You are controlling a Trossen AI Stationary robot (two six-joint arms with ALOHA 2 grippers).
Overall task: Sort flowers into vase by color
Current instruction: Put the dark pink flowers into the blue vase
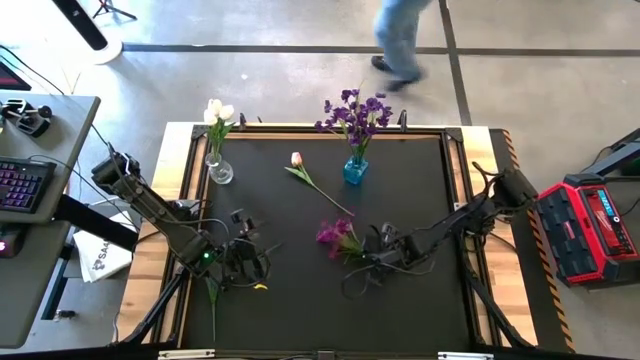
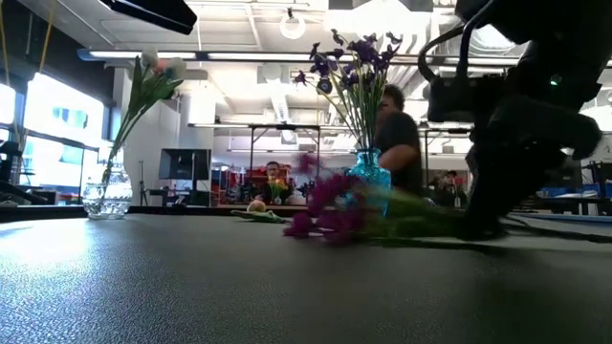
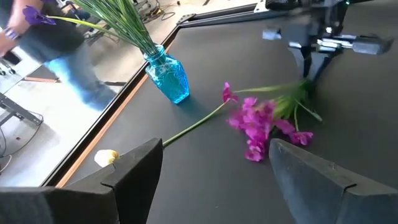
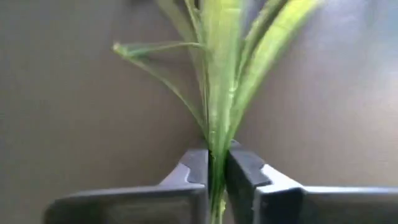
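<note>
A magenta flower lies at the table's middle, its green stem pointing toward the right arm. My right gripper is shut on that stem, as the right wrist view shows. My left gripper hovers open near the table's front left, and its fingers frame the scene in the left wrist view. A pink tulip lies flat between the vases. The clear vase holds white tulips. The blue vase holds purple flowers. My right gripper pinches the magenta flower's green stem between its two fingers, where the leaves fan out, with the fingers across the stem. It comes from above, pointing down. The blossom end sits low at the table; I cannot tell whether it rests there.
A green stem and a small yellow bit lie by the left arm near the front edge. A person walks beyond the table's far edge. A red case stands to the right. Bare black mat lies in front.
</note>
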